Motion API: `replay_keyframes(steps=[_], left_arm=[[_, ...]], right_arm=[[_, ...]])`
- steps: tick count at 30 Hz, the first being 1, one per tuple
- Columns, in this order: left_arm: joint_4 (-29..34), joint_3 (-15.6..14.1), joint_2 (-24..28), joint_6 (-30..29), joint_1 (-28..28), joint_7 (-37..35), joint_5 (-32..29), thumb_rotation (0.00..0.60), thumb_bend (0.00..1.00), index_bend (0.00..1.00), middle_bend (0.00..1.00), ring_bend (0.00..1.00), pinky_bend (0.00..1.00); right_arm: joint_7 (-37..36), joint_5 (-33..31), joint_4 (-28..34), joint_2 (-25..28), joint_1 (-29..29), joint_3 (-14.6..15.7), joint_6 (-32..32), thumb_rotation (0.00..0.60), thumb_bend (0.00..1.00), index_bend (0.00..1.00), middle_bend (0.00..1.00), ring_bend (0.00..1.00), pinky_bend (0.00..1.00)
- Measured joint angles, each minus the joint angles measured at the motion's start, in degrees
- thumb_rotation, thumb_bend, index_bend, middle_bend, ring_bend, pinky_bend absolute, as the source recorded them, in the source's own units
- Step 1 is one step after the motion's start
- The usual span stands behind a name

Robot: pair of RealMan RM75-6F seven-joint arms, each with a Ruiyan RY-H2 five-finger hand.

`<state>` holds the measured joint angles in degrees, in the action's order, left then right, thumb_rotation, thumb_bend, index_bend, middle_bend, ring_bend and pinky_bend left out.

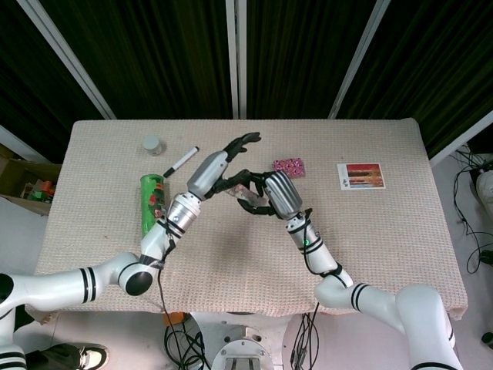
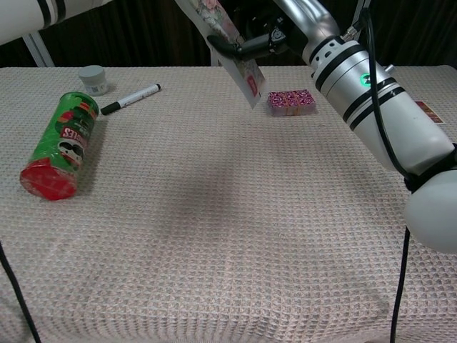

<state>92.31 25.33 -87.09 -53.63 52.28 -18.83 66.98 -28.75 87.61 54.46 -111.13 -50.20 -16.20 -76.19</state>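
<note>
Gripping a slim white tube printed with pink flowers (image 2: 232, 43), the right hand (image 1: 271, 193) holds it lifted clear of the beige woven tablecloth (image 2: 214, 236), its dark fingers (image 2: 243, 47) wrapped round the tube's middle so that the flat crimped end slants down below them and the capped end points away toward the left hand (image 1: 227, 162). That hand has its fingers spread wide and holds nothing; from the head view only its thumb lies close to the tube, though I cannot tell whether it touches it. Judging from this, the lift is done and the hands have met over the middle of the table, while any grasp by the left hand is not yet made. Beyond the right fingers, a small pink patterned box (image 2: 290, 101) lies on the cloth. Well off to the left hand's outer side rest a green crisp can with a red lid (image 2: 59, 145), a black-and-white marker pen (image 2: 131, 98) and a small grey jar (image 2: 93, 79).
</note>
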Motion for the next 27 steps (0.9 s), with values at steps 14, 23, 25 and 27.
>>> replay_keyframes(steps=[14, 23, 25, 27], left_arm=[[-1.7, -2.4, -1.4, -2.8, 1.1, 4.3, 3.3, 0.000, 0.04, 0.08, 0.12, 0.07, 0.19], [-3.0, -3.1, -2.8, -4.8, 1.7, 8.0, 4.2, 0.000, 0.02, 0.08, 0.12, 0.07, 0.19], [-3.2, -3.4, -3.1, -5.2, 1.7, 8.4, 4.6, 0.000, 0.02, 0.08, 0.12, 0.07, 0.19], [-3.5, -3.7, -3.3, -5.6, 1.8, 9.0, 5.1, 0.000, 0.02, 0.08, 0.13, 0.07, 0.19]], right_arm=[[-0.3, -1.3, 1.5, -0.4, -0.5, -0.9, 0.8, 0.600, 0.59, 0.97, 0.83, 0.75, 0.83], [-1.2, -2.1, 2.3, -0.6, -0.3, -1.3, 0.8, 0.600, 0.59, 0.97, 0.84, 0.76, 0.84], [-1.7, -2.7, 3.2, -0.4, -0.2, -1.7, 1.2, 0.600, 0.59, 0.98, 0.84, 0.76, 0.85], [-2.0, -3.1, 4.0, -0.1, -0.1, -1.9, 1.7, 0.600, 0.59, 0.98, 0.84, 0.76, 0.85]])
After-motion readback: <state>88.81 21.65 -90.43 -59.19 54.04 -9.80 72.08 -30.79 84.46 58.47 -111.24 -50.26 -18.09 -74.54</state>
